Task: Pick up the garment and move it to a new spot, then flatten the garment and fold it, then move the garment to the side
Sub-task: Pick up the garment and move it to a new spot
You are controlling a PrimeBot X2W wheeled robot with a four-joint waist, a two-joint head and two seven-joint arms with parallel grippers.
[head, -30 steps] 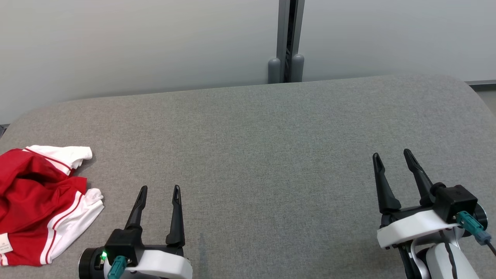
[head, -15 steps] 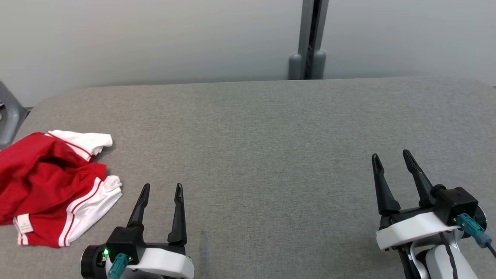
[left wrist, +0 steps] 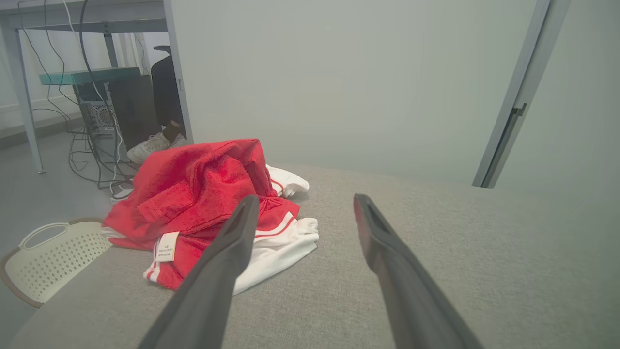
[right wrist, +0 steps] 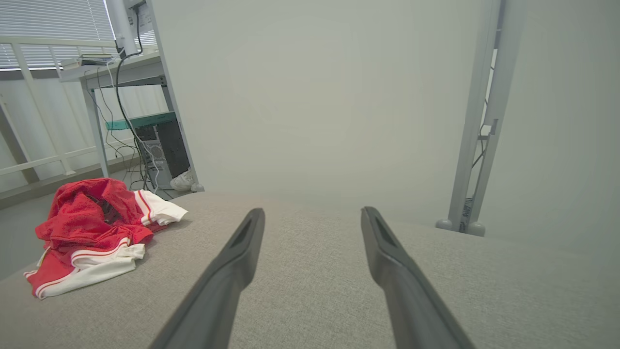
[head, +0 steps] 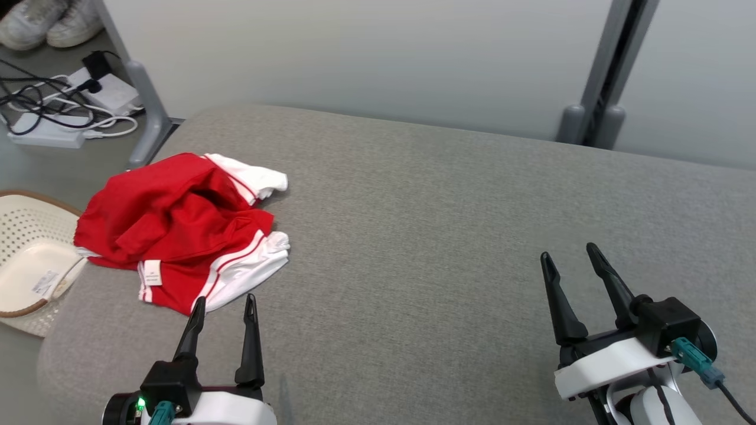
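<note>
The garment (head: 171, 224) is found at the left end of the grey counter (head: 413, 236), bunched into a red heap with white striped trim. No clean long axis can be read from a pile this crumpled. Its widest spread is seen running across the head view, and the white-trimmed ends are pointed to the right, toward the middle of the counter. A small white label (head: 152, 273) is turned up on the near side. A cream perforated basket (head: 29, 260) is seen just past the counter's left edge.

Both pincers are held spread wide with nothing between the fingers. The left pincer (head: 225, 298) is held above the counter, short of the garment; no contact is made yet. The right pincer (head: 567, 252) is kept well apart, over bare counter.

Compared with half a second ago, the whole head view has been swung leftward: the grey post (head: 608, 77) is now shown far right and the garment nearer the middle. The heap's shape is unchanged, and the left pincer now only overlaps its near edge in the head view.
</note>
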